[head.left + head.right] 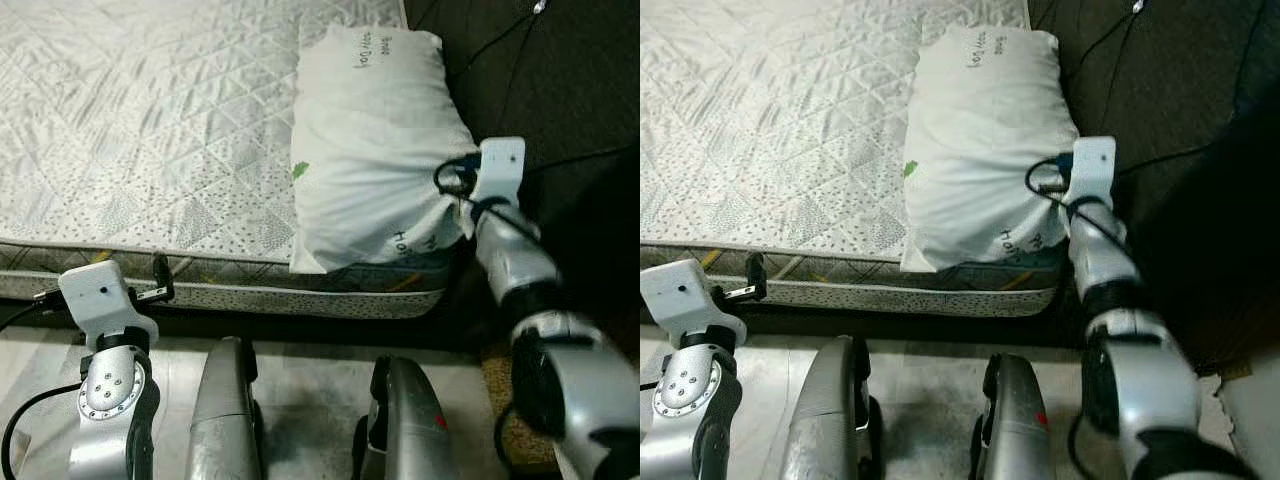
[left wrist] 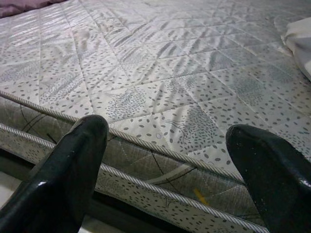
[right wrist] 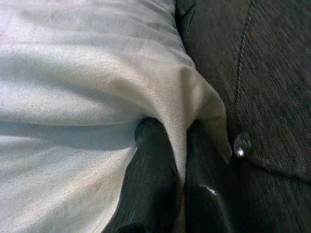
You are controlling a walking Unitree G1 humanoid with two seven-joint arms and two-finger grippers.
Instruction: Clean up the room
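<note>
A white pillow (image 1: 370, 150) with handwriting lies on the mattress (image 1: 150, 120) at its right end, close to the near edge. My right gripper (image 1: 458, 180) is at the pillow's right near corner, shut on a fold of the pillowcase (image 3: 182, 121); the cloth bunches toward the fingers. Low at the left, my left gripper (image 1: 160, 275) stands open in front of the mattress side, its two black fingers (image 2: 68, 170) wide apart and empty, pointing across the quilted top.
A dark upholstered headboard (image 1: 560, 70) with buttons and a black cable rises to the right of the pillow. The mattress edge (image 1: 250, 290) runs across just ahead of my legs (image 1: 225, 410). Pale floor lies below.
</note>
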